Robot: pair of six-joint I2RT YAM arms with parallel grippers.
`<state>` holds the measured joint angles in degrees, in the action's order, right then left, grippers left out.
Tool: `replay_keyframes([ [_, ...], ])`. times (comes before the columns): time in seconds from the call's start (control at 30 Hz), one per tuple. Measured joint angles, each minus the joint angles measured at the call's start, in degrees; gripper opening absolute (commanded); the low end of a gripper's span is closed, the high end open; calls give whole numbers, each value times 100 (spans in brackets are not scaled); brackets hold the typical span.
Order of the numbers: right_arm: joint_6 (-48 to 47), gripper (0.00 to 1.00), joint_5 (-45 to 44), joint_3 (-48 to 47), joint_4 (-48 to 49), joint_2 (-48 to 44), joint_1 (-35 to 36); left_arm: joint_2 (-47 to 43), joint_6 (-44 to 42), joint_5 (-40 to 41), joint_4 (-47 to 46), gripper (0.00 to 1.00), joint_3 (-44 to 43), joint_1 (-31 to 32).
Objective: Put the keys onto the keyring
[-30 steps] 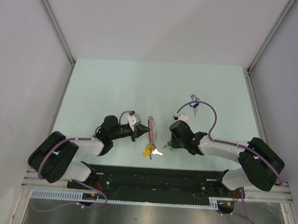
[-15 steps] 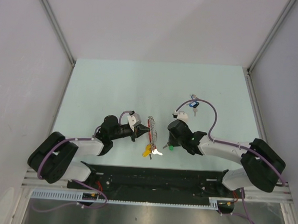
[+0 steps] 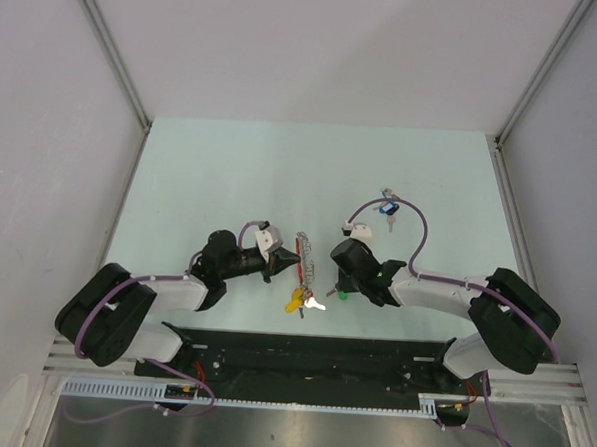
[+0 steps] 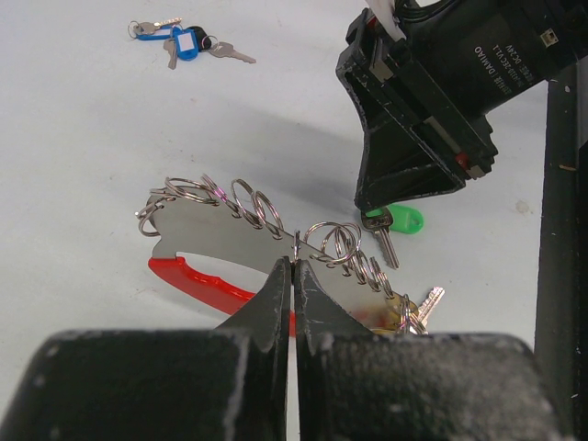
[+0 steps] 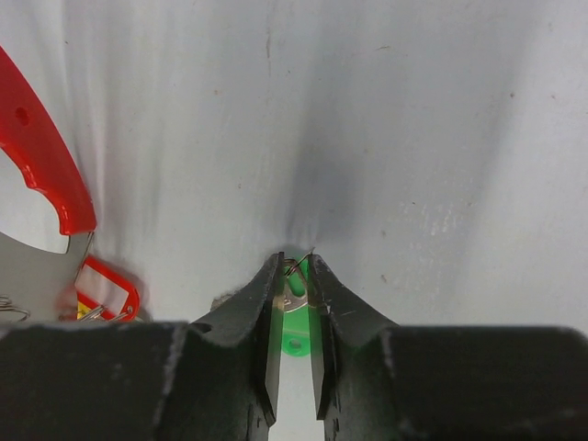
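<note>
The keyring (image 3: 305,259), a bunch of silvery rings with a curved red loop (image 4: 193,276), is held up off the table between both arms. My left gripper (image 4: 295,264) is shut, pinching one thin ring of it at the fingertips. The green key (image 4: 404,220) lies just right of the bunch. My right gripper (image 5: 295,262) points down at it, and its fingers are still slightly open around the metal part by the green head (image 5: 294,344). The blue key (image 3: 387,210) lies farther back to the right, on a small bunch (image 4: 186,43) of its own.
A yellow tag (image 3: 294,303) and a silver key (image 3: 316,306) are at the near end of the keyring, with a red tag (image 5: 106,289) beside the loop. The right arm's purple cable (image 3: 423,240) arcs over the blue key. A black rail (image 3: 312,354) runs along the near edge.
The right gripper has shifted slightly left over the green key, with its jaws still slightly open around it. The left gripper and the keyring have not moved.
</note>
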<state>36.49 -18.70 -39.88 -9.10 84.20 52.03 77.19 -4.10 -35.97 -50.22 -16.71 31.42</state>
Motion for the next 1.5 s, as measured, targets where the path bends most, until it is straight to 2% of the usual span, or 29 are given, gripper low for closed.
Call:
replay_keyframes([
  [0.13,2,13,-15,-2,-9,0,0,-4,0,0,2,1,0,0],
  [0.63,0,12,-55,-2,-168,0,4,-20,0,0,24,1,0,0],
  [0.87,-2,0,-98,-2,-243,0,11,-37,0,0,50,1,0,0],
  [1.03,-118,0,-142,-2,-308,-85,37,-39,2,-15,42,1,0,0],
  [1.2,-772,0,33,-2,-216,-525,42,-61,0,-74,-37,1,9,-2],
  [1.5,-2763,0,1067,-4,234,-1740,-11,-125,0,-525,-476,3,151,-9],
])
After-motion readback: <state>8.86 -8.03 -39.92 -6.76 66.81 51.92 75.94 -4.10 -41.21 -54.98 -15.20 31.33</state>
